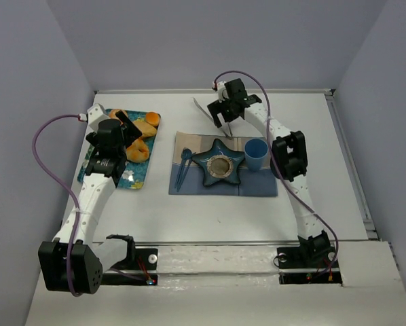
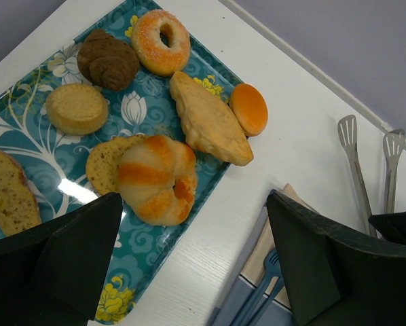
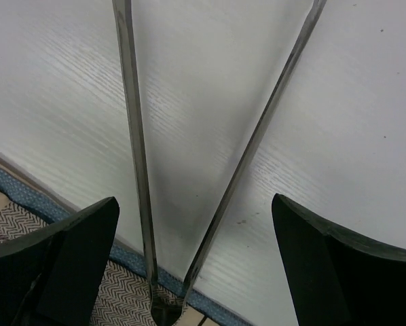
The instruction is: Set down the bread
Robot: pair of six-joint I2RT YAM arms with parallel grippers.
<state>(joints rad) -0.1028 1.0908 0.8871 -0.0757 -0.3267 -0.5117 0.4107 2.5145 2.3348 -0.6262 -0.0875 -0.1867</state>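
The bread [image 2: 157,178], a lumpy golden bun with orange-brown crust, lies on the blue patterned tray [image 2: 145,255] near its right edge. It also shows in the top view [image 1: 138,152]. My left gripper [image 2: 193,231] is open and empty, hovering above the tray's right edge with the bread just ahead of its left finger. In the top view the left gripper [image 1: 125,130] is over the tray. My right gripper [image 3: 196,210] is open and empty, straddling the metal tongs [image 3: 132,136] at the back of the table, where the top view also shows it [image 1: 225,112].
The tray also holds a sugared doughnut [image 2: 161,41], a long golden pastry [image 2: 206,121], a small smooth orange bun [image 2: 248,109], a brown pastry [image 2: 108,60] and a round biscuit [image 2: 77,107]. A star-shaped plate [image 1: 235,157], a blue cup [image 1: 256,155] and blue cutlery [image 1: 182,166] sit on the placemat [image 1: 189,185].
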